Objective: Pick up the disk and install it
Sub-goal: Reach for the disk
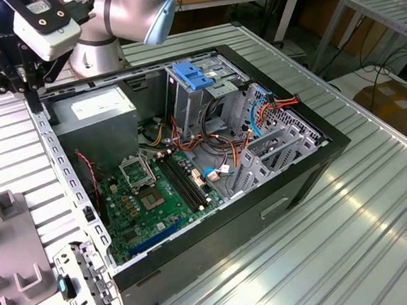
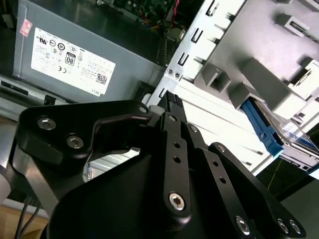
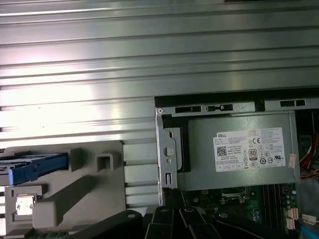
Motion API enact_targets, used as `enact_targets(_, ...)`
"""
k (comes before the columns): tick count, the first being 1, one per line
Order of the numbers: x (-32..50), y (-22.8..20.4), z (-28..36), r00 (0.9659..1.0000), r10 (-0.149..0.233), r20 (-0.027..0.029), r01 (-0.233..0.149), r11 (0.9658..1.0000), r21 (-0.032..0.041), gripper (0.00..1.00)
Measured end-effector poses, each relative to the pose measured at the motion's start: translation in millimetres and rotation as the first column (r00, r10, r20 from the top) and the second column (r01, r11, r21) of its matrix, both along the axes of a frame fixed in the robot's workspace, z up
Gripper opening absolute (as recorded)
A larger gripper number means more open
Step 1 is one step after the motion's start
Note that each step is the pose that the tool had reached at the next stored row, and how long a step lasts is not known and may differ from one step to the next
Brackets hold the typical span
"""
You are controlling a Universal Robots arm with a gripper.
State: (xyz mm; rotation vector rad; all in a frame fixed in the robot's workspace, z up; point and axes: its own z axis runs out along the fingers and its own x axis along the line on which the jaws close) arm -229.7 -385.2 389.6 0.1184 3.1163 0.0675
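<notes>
Ribbed aluminium table (image 1: 354, 239), open PC case (image 1: 331, 141) on it. Gripper (image 1: 31, 92) pressed together, empty, over the case's far corner rim beside the power supply (image 1: 96, 108). Disk (image 3: 37, 167) sits in 1 grey fixture (image 3: 89, 189) just outside that rim, not touching it.

My arm (image 1: 126, 15) sits at the exterior view's upper left, elbow joint raised and wrist (image 1: 46, 27) folded over. The black gripper (image 1: 32, 92) hangs from it, pointing straight down. In the second wrist view I see its bolted linkage (image 2: 174, 164) tapering toward the tip.
</notes>
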Motion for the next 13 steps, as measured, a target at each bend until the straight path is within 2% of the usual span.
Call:
enact_targets(6, -11.1, 2.6, -0.5, 1.0000, 0.000, -0.0009, 0.000, 1.0000, 0.0000, 0.11)
enact_targets(13, -14.1, 2.6, -0.7, 1.0000, 0.000, -0.0013, 0.000, 1.0000, 0.0000, 0.11)
